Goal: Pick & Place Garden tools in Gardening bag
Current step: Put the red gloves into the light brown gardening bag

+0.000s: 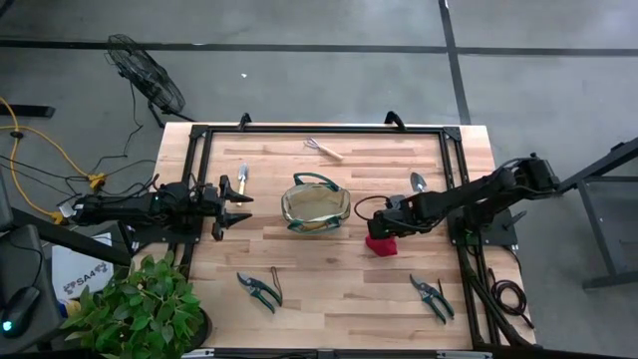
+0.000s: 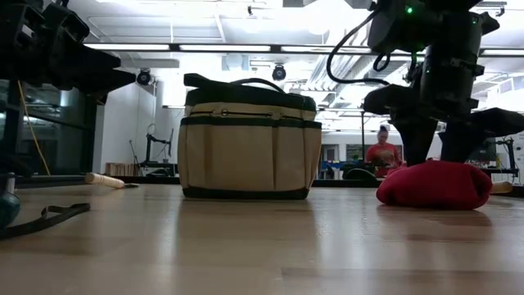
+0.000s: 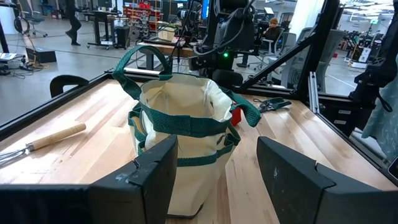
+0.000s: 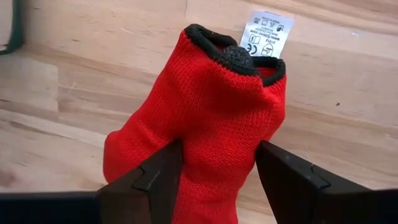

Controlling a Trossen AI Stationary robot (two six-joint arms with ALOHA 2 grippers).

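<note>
The beige bag with green trim stands upright at the table's middle, open end up; it also shows in the low view. My right gripper is closing on the red glove right of the bag. My left gripper is open and empty, level, left of the bag and pointing at it. A trowel, a rake, a second trowel and two shears lie flat on the table. My right gripper is about to pinch the red glove's body between its two fingers, below the black-edged cuff. The fingers come from above, pointing down. The glove is bunched into a mound whose underside lies on the table.
A dark metal frame runs along the table's left, far and right sides. A potted plant stands at the near left corner and a fan is beyond the far left corner. A person sits in the room behind.
</note>
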